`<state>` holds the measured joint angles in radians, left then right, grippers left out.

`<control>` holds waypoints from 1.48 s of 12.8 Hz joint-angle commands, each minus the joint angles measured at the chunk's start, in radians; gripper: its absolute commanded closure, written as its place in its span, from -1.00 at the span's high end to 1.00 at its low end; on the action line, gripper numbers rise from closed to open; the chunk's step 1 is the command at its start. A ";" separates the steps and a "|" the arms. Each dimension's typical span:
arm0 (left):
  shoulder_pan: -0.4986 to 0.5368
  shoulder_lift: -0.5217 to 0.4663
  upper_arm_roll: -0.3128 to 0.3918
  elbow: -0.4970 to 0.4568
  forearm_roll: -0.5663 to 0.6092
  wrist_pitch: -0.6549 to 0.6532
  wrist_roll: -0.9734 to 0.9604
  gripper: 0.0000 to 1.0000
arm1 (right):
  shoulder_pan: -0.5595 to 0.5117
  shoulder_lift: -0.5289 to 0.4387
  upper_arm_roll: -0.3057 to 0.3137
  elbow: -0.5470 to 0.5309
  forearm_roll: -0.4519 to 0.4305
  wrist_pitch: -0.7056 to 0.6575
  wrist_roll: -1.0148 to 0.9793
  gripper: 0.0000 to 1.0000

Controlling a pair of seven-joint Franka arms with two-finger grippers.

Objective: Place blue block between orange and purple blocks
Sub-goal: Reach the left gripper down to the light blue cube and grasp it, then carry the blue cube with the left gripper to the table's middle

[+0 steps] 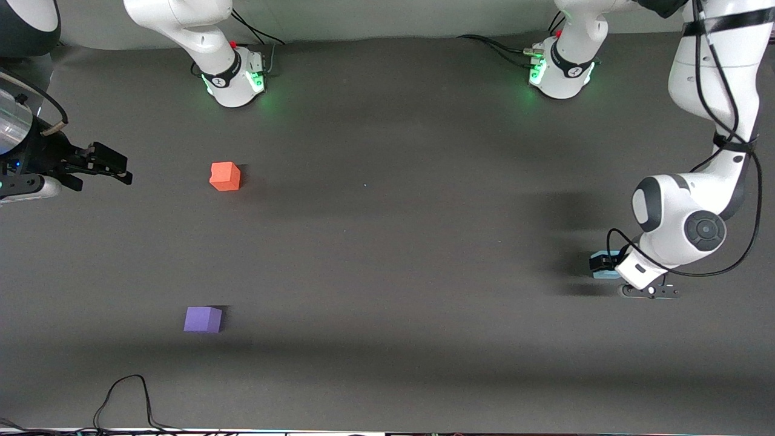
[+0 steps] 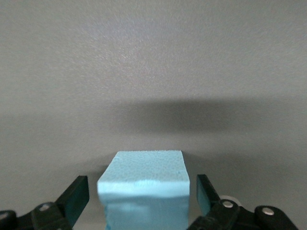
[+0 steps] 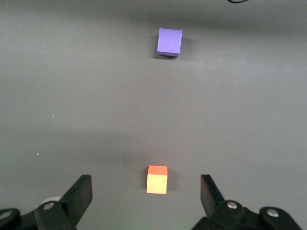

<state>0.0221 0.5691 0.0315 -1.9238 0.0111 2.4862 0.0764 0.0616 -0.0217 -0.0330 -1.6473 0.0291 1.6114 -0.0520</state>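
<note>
Small light sky-blue matte foam cube [image 2: 144,191] sits on the dark grey table mat [image 1: 387,242] at the left arm's end. Left gripper [image 2: 141,201] is down around it, fingers [image 2: 76,197] spread w/ a gap each side of the cube, not touching. In the front view the blue cube [image 1: 600,271] shows on both sides of the black finger that crosses it.

Small orange-red matte foam cube [image 1: 225,176] and small violet-purple matte foam cube [image 1: 203,319] lie toward the right arm's end, well apart; purple nearer the front camera. Bare mat between them.

Right gripper [image 3: 144,199] waits up in the air over the table edge at its end, jaws wide, nothing in them.
</note>
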 commanded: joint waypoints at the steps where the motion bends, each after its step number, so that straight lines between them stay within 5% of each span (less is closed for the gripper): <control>1: -0.005 -0.008 0.005 -0.006 0.006 0.005 0.013 1.00 | 0.012 0.012 -0.005 0.015 -0.012 0.005 0.000 1.00; 2: -0.007 -0.009 0.005 -0.006 0.003 -0.001 0.011 0.81 | 0.012 0.012 -0.005 0.014 -0.012 0.005 0.000 1.00; 3: -0.007 -0.009 0.005 -0.006 0.001 -0.004 0.003 0.21 | 0.012 0.012 -0.005 0.014 -0.014 0.005 0.000 1.00; 4: -0.008 -0.009 0.005 -0.004 0.000 -0.007 -0.003 -0.13 | 0.012 0.011 -0.007 0.014 -0.014 0.002 -0.002 1.00; 5: -0.007 -0.009 0.005 -0.004 -0.002 -0.009 -0.004 -0.31 | 0.010 0.009 -0.007 0.014 -0.014 0.001 -0.002 1.00; 9: -0.005 -0.017 0.005 0.009 -0.002 -0.027 -0.006 -0.41 | 0.010 0.008 -0.008 0.014 -0.015 -0.002 -0.002 1.00; 19: -0.030 -0.158 -0.018 0.566 -0.032 -0.907 -0.044 -0.41 | 0.012 0.012 -0.008 0.014 -0.018 -0.002 -0.002 1.00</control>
<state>0.0230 0.3976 0.0261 -1.4370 0.0007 1.6734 0.0728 0.0646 -0.0170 -0.0349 -1.6473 0.0291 1.6120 -0.0520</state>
